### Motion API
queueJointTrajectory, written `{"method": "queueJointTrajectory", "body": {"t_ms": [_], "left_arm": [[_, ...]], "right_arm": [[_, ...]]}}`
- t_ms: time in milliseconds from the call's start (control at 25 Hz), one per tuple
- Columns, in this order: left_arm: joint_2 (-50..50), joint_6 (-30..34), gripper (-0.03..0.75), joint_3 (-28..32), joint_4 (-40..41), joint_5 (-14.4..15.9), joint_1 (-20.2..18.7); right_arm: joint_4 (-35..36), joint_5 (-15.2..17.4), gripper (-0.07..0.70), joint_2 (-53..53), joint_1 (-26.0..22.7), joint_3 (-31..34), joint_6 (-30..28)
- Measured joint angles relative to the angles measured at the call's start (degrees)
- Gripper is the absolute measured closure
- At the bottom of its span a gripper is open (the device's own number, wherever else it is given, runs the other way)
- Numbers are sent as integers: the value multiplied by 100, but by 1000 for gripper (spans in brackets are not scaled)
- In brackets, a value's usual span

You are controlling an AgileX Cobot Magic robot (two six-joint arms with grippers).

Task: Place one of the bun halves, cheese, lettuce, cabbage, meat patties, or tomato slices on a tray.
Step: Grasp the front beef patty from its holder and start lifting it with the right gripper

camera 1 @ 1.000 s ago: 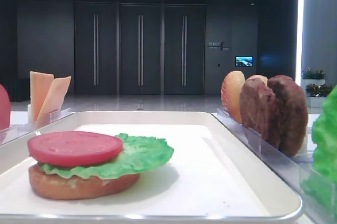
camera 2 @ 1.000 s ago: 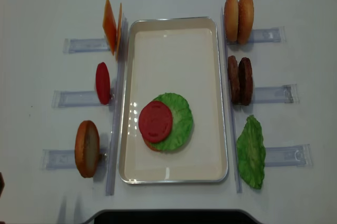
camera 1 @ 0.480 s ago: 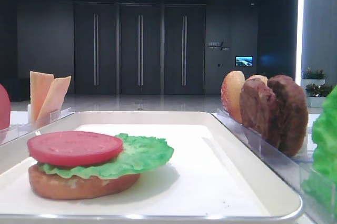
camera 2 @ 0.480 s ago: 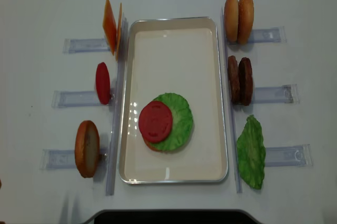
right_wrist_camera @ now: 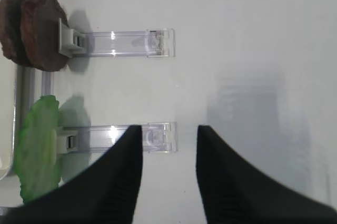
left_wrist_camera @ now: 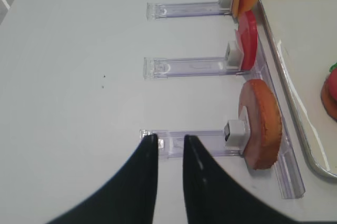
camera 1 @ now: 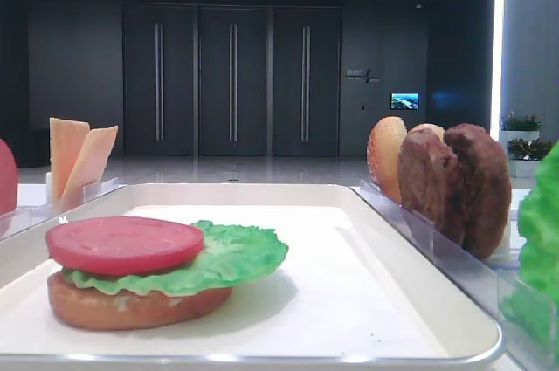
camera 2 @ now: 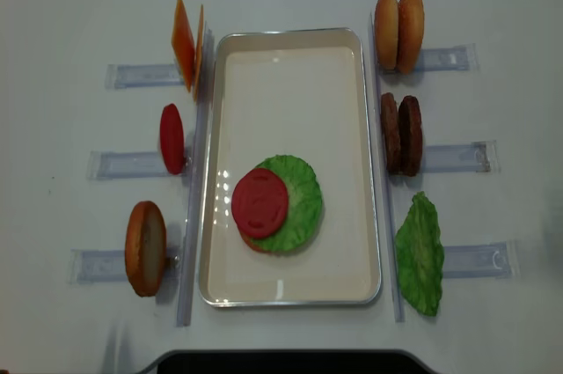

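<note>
Left side of the white table [camera 2: 70, 4]: three narrow clear plastic holders [camera 2: 114, 163] lie side by side. Far one carries two thin pale-orange square cheese slices [camera 2: 187, 40] on edge, middle one a flat round red tomato slice [camera 2: 171, 138] on edge, near one a golden-tan rounded bun half [camera 2: 145, 248] on edge.

Left gripper [left_wrist_camera: 169, 147]: black fingers [left_wrist_camera: 142, 182] hang over the outer end of the bun half's holder, only a narrow slit between the tips, nothing between them. Clear of the bun.

Centre: large cream-white rectangular tray [camera 2: 290, 66] with raised rim. In its near half sits a stack: flat brown bun base [camera 1: 131, 305] at the bottom, bright green ruffled lettuce leaf [camera 2: 299, 194] on it, overhanging to the right, second red tomato disc [camera 2: 260, 202] on top. Far half of the tray is bare.

Right side: three more clear holders. Far one has two golden-tan bun halves [camera 2: 398, 29] upright, touching. Middle one has two thick dark brown meat patties [camera 2: 400, 135] upright, touching. Near one has another green crinkly lettuce piece [camera 2: 420, 253].

Right gripper [right_wrist_camera: 168, 139]: black fingers [right_wrist_camera: 118, 176] part-way apart, straddling the outer end of the lettuce holder, gripping nothing. Well clear of the leaf itself.
</note>
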Motion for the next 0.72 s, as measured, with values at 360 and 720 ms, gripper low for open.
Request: {"method": "queueJointTrajectory", "body": {"t_ms": [360,720], "left_arm": [[0,0,626,0,0,0,0],[0,0,654,0,0,0,0]], "right_arm": [[0,43,388,1580,0,-682,0],[158,56,388,1903,0,-752,-135]]}}
